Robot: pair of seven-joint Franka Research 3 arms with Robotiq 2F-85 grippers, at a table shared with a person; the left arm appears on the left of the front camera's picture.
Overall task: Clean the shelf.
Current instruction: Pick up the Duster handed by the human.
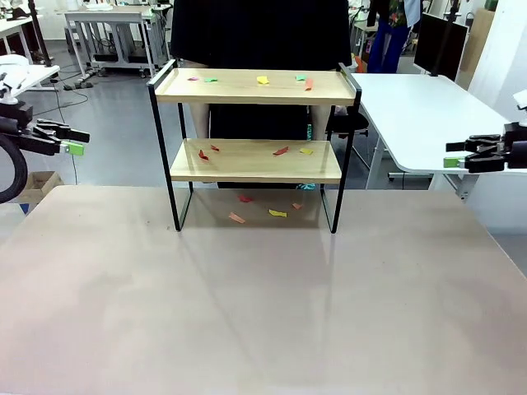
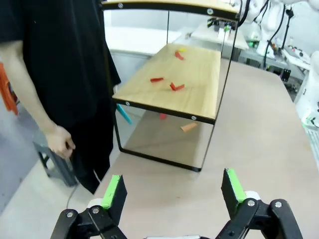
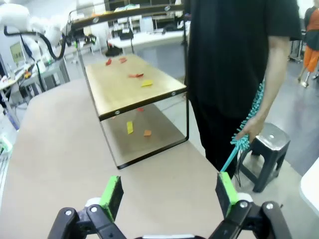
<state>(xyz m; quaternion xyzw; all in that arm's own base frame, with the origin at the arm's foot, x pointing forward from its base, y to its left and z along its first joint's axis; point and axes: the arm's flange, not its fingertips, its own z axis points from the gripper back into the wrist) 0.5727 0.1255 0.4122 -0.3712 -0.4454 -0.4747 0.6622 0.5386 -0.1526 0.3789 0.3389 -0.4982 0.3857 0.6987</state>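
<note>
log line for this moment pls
left tool: open, empty | right tool: open, empty | shelf: coloured scraps on both boards and table beneath | person: holding teal duster

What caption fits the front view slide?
Shelf strewn with coloured scraps between open left gripper and right gripper, person behind.

This is a robotics lab or workshop hall rather than a home. A wide pale beige surface [image 1: 263, 313] stands on a smooth grey floor [image 1: 107, 132] in a large open room. Behind it are grey metal-framed workbenches [image 1: 111, 16] loaded with gear (thin black cables [image 1: 59, 97] trail over the floor nearby). A curved white table [image 1: 412, 107] and a black flat monitor [image 1: 439, 45] are on the right. A small grey metal stool [image 3: 271, 137] stands beside a person.
</note>
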